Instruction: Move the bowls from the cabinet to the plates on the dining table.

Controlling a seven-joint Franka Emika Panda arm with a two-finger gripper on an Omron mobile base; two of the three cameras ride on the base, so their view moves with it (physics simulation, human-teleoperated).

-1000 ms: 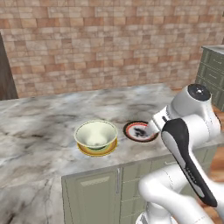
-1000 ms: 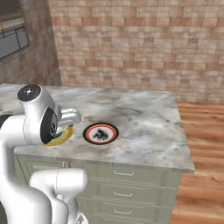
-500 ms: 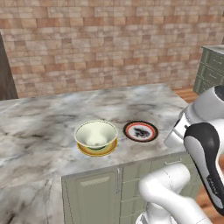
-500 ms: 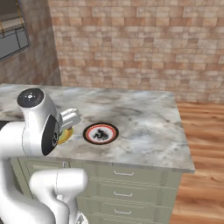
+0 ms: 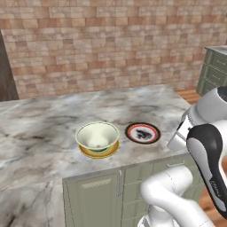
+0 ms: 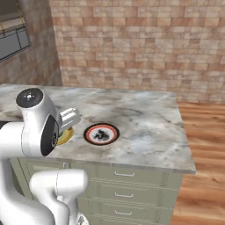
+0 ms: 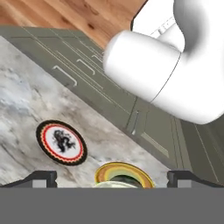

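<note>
A glossy cream-white bowl (image 5: pixel 97 135) sits upright on the orange-yellow plate (image 5: pixel 98 152) on the marble dining table (image 5: pixel 40 128). Just to its right lies a second plate (image 5: pixel 142 133), dark-rimmed with a red ring and a pale centre, with nothing on it. In the hand view my gripper (image 7: pixel 112 180) is open, its tips wide apart above the bowl (image 7: pixel 117 183) and its plate (image 7: pixel 124 171), touching neither. The second plate (image 7: pixel 61 142) lies to the left there. In the right base view my arm covers most of the yellow plate (image 6: pixel 66 136). The cabinet is out of view.
The island's near edge runs just in front of both plates, with green doors and drawers (image 6: pixel 132 184) below. A brick wall (image 5: pixel 111 44) stands behind. A green drawer unit (image 5: pixel 215 71) is at the far right, wooden floor (image 6: pixel 202 176) beyond the island's right end.
My arm has drawn back from over the plates toward the base, uncovering the dark-rimmed plate in the left base view. The bowl stays on the yellow plate.
</note>
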